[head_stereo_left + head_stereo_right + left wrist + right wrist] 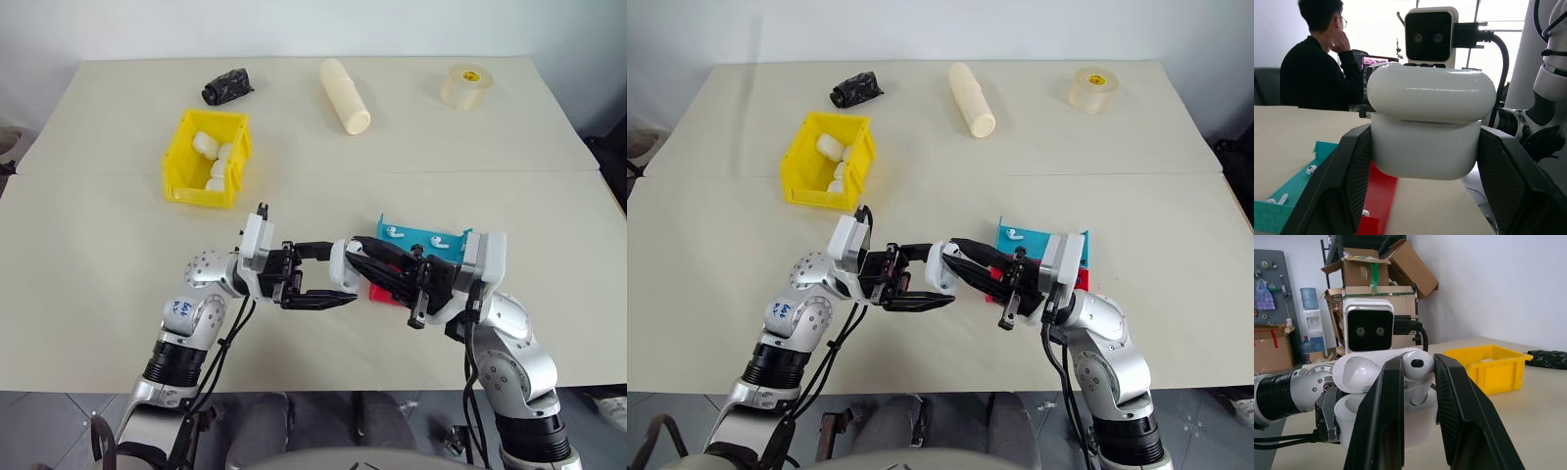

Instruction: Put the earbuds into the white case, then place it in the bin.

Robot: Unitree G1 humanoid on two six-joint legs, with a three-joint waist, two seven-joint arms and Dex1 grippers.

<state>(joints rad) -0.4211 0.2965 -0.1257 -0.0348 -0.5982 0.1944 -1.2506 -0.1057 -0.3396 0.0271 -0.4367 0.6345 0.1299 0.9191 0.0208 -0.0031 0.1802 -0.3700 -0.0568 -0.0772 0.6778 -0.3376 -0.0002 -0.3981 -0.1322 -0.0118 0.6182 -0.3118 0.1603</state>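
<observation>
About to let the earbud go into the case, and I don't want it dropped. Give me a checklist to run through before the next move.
1. Left gripper shut on the case: ok.
2. Case lid open: ok, seen in the right wrist view.
3. Right gripper shut on an earbud: ok.
4. Earbud stem lined up with its socket: cannot tell, the fingers hide it.
5. Other earbuds waiting in the blue tray: ok.
6. Bin has room for the case: cannot tell; white items already lie in it.

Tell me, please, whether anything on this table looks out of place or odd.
Nothing is spilled or damaged. One oddity: the yellow bin already holds several white cases, while the left pincer grips another white case and the right pincer holds an earbud at its open lid.
</observation>
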